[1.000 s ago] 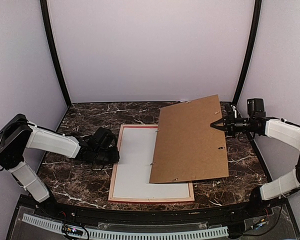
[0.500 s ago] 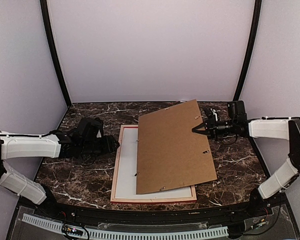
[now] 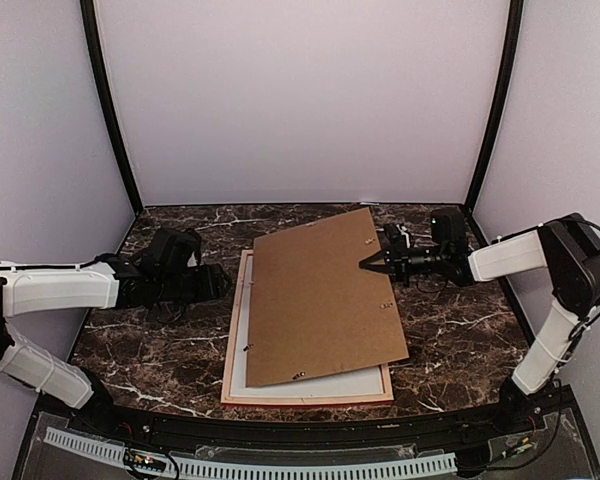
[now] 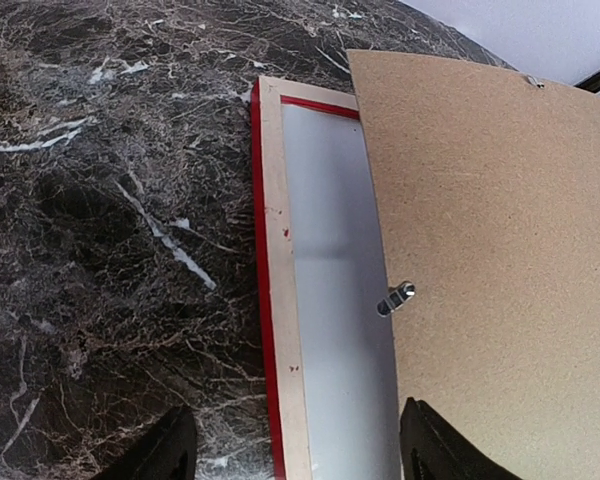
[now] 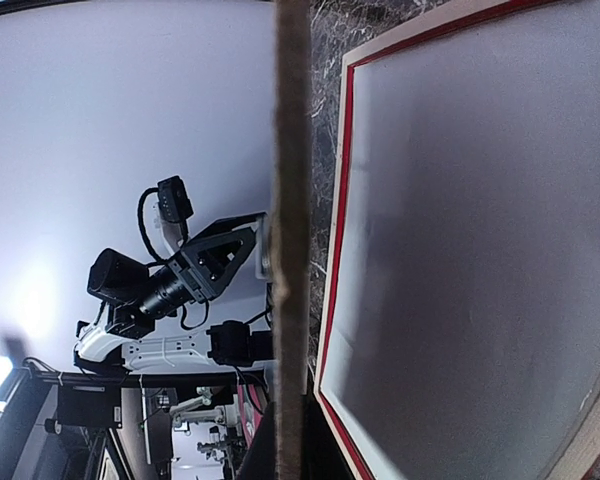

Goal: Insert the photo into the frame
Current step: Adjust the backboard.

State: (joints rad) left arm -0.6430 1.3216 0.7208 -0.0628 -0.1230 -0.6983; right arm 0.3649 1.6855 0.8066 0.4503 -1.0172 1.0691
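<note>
The left arm (image 3: pixel 60 288) lies stretched low over the worktop (image 3: pixel 470 325), forearm pointing right. The left pincer (image 3: pixel 216 284) slants down and spread wide, its fingers (image 4: pixel 170 452) well apart and gripping nothing. The right arm (image 3: pixel 510 255) is bent sharply at the elbow, forearm reaching left. The right pincer (image 3: pixel 370 265) is clamped on the edge of the brown board (image 3: pixel 320 300).

The frame (image 3: pixel 236 340) lies in the middle of the surface (image 3: pixel 150 350). The board (image 3: pixel 320 295) lies askew over it, leaving 1 strip bare at left and 1 at near. The right pincer (image 3: pixel 368 264) grips the board's right edge; the left pincer (image 3: pixel 216 285) sits left of the frame.
</note>
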